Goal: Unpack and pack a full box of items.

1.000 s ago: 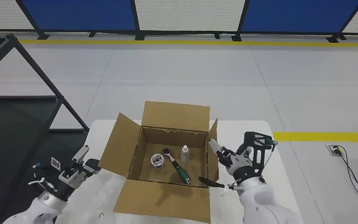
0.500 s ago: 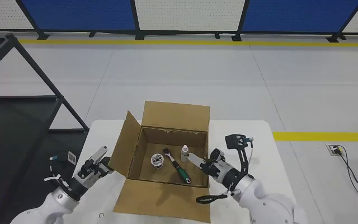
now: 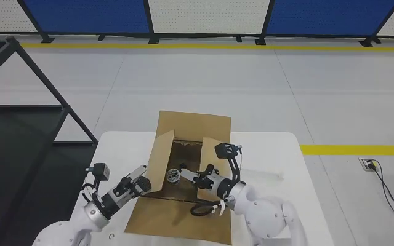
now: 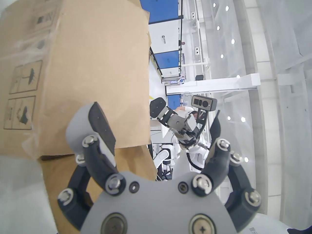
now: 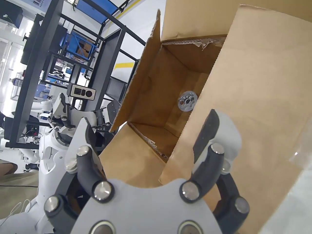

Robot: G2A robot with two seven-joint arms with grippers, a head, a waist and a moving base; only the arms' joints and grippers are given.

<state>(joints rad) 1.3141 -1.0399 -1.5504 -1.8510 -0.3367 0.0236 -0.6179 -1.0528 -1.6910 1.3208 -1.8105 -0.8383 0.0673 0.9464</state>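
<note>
– Left gripper (image 4: pixel 156 122) state? and where's the box

– jaws wide apart, holding nothing, one finger pad laid on the outer face of the left side flap (image 3: pixel 161 157). Cardboard box (image 3: pixel 184 203) sits mid-table (image 3: pixel 265 154), both side flaps stood up and tipped inward

– right gripper (image 5: pixel 148 122)?

– same, spread wide and empty, at the outer face of the right side flap (image 5: pixel 256 86); contact itself hard to call. Round metal disc (image 5: pixel 187 101) on the box floor between the flaps; other contents hidden by the flaps

– so step = closing the side flaps, packing end of the task?

– my read, yes. To do it well: push with the flat of the pad, not the tip, high on each flap so it hinges at the crease instead of buckling. Bring both sides down evenly so the box doesn't slide on the table

– risks?

– one flap landing over the other and jamming, or a finger caught under a flap edge. Front flap (image 3: pixel 178 224) and rear flap (image 3: pixel 194 126) lie open, so they'd go down after these two
</note>
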